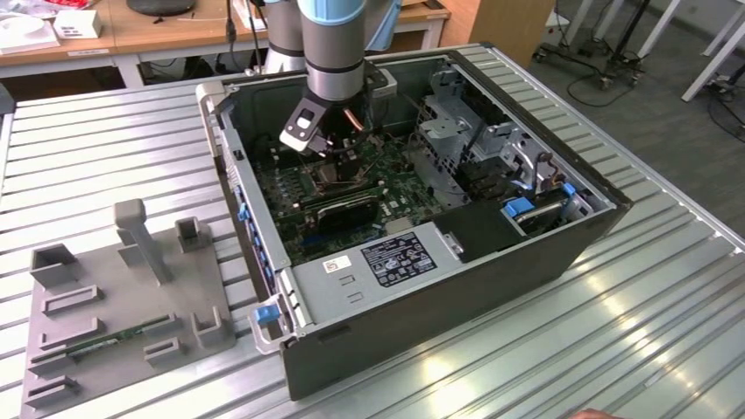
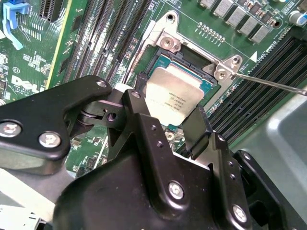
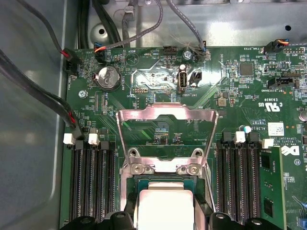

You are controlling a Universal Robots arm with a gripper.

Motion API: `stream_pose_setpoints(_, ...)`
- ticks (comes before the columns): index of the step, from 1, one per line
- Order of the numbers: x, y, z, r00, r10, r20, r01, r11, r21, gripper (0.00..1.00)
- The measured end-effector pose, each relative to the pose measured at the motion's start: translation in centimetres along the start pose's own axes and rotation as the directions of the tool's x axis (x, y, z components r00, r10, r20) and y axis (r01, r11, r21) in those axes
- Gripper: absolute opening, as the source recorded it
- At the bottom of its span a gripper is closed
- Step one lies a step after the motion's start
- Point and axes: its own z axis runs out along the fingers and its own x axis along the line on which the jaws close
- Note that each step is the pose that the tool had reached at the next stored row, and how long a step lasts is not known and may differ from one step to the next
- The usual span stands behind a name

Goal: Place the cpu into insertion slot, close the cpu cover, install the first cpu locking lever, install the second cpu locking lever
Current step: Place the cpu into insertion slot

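Observation:
My gripper (image 1: 330,160) reaches down into the open computer case, over the green motherboard (image 1: 305,188). In the second wrist view its black fingers (image 2: 139,93) sit against two opposite edges of the cpu (image 2: 173,94), a silvery-tan square. The cpu lies level over the insertion slot (image 2: 189,56), whose dark inside shows past the chip's far edge. The cpu (image 3: 165,208) also shows in the first wrist view, with the cpu cover (image 3: 166,114) swung up and open behind it on its hinge. A thin locking lever (image 2: 271,84) juts out beside the slot, unlatched.
Black memory slots (image 3: 91,182) flank the socket on both sides. Cables (image 3: 57,103) run along the case wall. A metal drive cage (image 1: 466,131) fills the case at the exterior view's right. A grey fixture tray (image 1: 117,305) lies on the ribbed table (image 1: 629,305).

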Motion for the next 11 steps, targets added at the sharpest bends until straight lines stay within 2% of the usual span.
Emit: stream_pose_setpoints(11, 0.02, 0.01, -0.05, 1.0, 0.0, -0.0006, 0.0, 1.0, -0.0005, 0.54)
